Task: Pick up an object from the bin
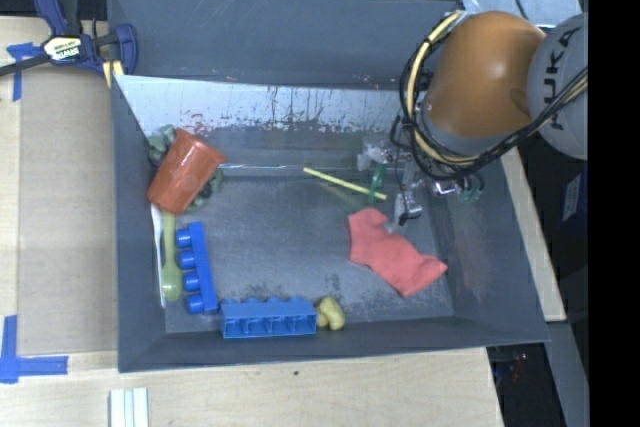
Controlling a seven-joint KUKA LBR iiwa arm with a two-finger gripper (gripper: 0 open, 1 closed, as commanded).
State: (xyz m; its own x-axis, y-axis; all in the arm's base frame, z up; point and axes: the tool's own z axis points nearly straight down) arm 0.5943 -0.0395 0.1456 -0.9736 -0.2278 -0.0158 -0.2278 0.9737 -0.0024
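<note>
Now my gripper (405, 205) hangs at the right of the bin (300, 45).
It sits over the upper edge of the red cloth (392, 258), beside a yellow stick (338, 180); whether it is wide or narrow I cannot tell.

Cloth (392, 257) right of centre, stick (335, 181) behind it, cup (183, 173) far left, bricks (268, 320) front-left.

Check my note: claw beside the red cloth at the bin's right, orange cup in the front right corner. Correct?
No: the camera view shows the orange cup in the far left corner of the bin. The claw is beside the red cloth at the right.
</note>
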